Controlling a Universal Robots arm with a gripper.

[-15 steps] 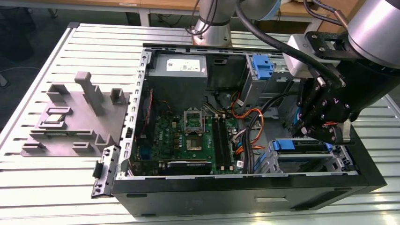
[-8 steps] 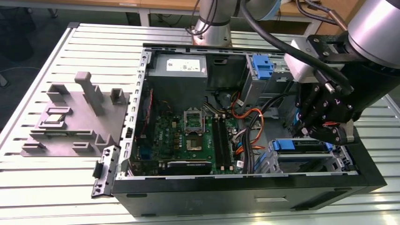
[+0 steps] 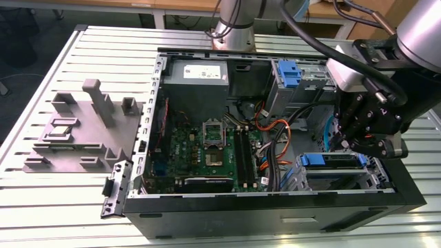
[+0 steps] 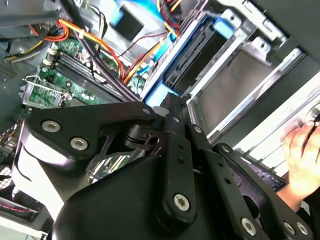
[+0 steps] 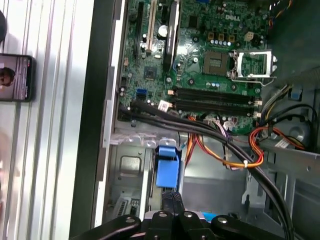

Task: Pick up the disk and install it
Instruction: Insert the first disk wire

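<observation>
In the exterior view, the disk [image 3: 329,159] sat in the metal drive cage [image 3: 306,178] at the corner of the open computer case [image 3: 276,212] nearest the exterior view's right. Its blue carrier edge lay level and ran across from the exterior view's left to its right, and the rest of it was hidden down in the cage. The gripper [image 3: 368,150] hung just above and beside that edge. A second blue caddy [image 3: 289,72] stood at the far side of the case, well apart, next to the grey power supply [image 3: 196,77], and a grey fixture [image 3: 79,134] rested on the slatted table [image 3: 62,206]. In the second wrist view, the disk [image 4: 197,52] showed a dark side framed by a blue rail, its long axis running straight away from the gripper [image 4: 172,102] into the cage [image 4: 240,75]. The jaws looked drawn together, with the tip near the blue end tab. A person's hand [image 4: 300,150] lay outside the case wall. In the first wrist view, the blue tab of the disk [image 5: 167,170] pointed back at the gripper [image 5: 170,197], whose closed tip hung near its end. Orange cables [image 5: 225,160] crossed beside it, below the green motherboard [image 5: 210,30].
</observation>
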